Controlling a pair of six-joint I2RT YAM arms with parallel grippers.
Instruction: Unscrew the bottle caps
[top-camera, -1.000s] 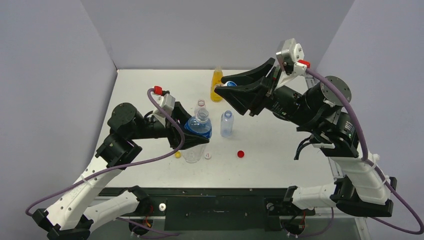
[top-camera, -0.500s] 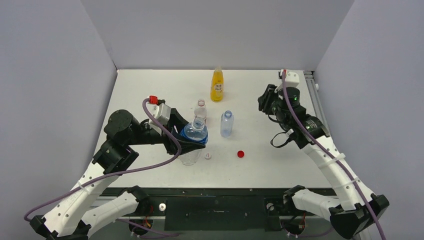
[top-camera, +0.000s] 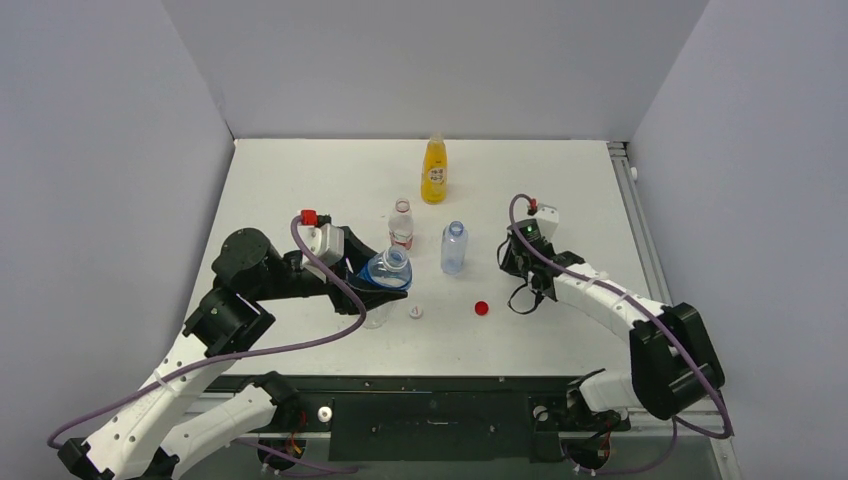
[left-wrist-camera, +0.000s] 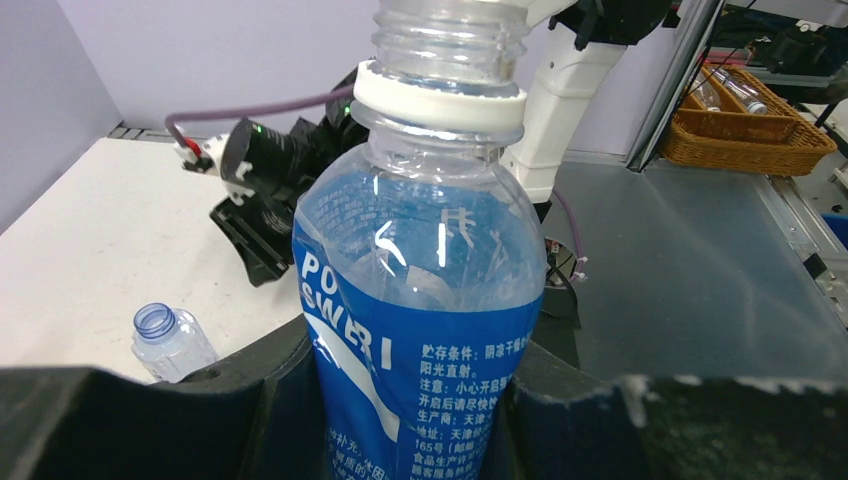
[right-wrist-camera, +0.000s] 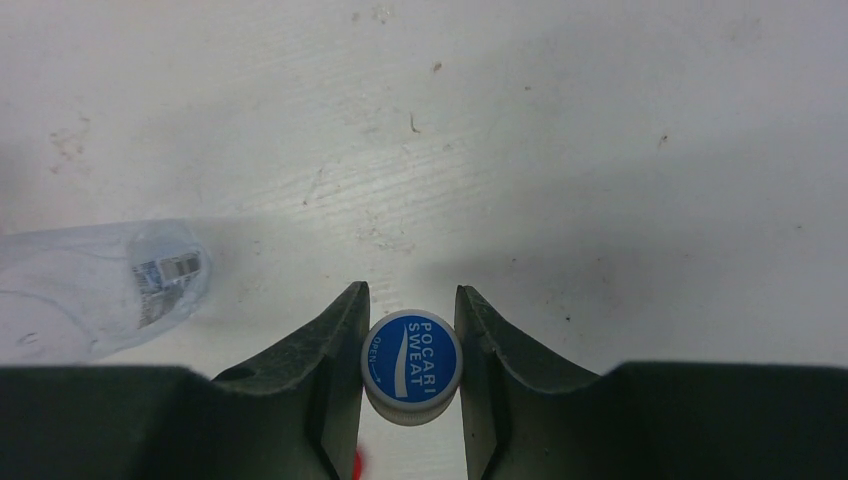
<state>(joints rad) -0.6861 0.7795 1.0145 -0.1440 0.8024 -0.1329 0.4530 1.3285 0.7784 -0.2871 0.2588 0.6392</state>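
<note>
My left gripper (top-camera: 372, 283) is shut on the blue-label bottle (top-camera: 387, 272), which leans over the table's near left. In the left wrist view the bottle (left-wrist-camera: 430, 300) fills the space between the jaws, and its threaded neck (left-wrist-camera: 445, 35) is bare above a white ring. My right gripper (right-wrist-camera: 411, 352) is shut on a white cap with a blue top (right-wrist-camera: 411, 368), just above the table. In the top view the right gripper (top-camera: 508, 266) sits low, right of the plain clear bottle (top-camera: 454, 247). The juice bottle (top-camera: 434, 172) and the red-label bottle (top-camera: 402, 225) stand uncapped. A red cap (top-camera: 481, 308) and a white cap (top-camera: 416, 312) lie loose.
The plain clear bottle (right-wrist-camera: 100, 285) shows at the left of the right wrist view, and a red sliver at the bottom edge. A metal rail (top-camera: 630, 190) runs along the table's right edge. A wicker basket (left-wrist-camera: 745, 130) stands beyond the table.
The right arm has swung down from high over the far table to just above the surface, right of the clear bottle. The left gripper has sunk slightly and tilted its bottle.
</note>
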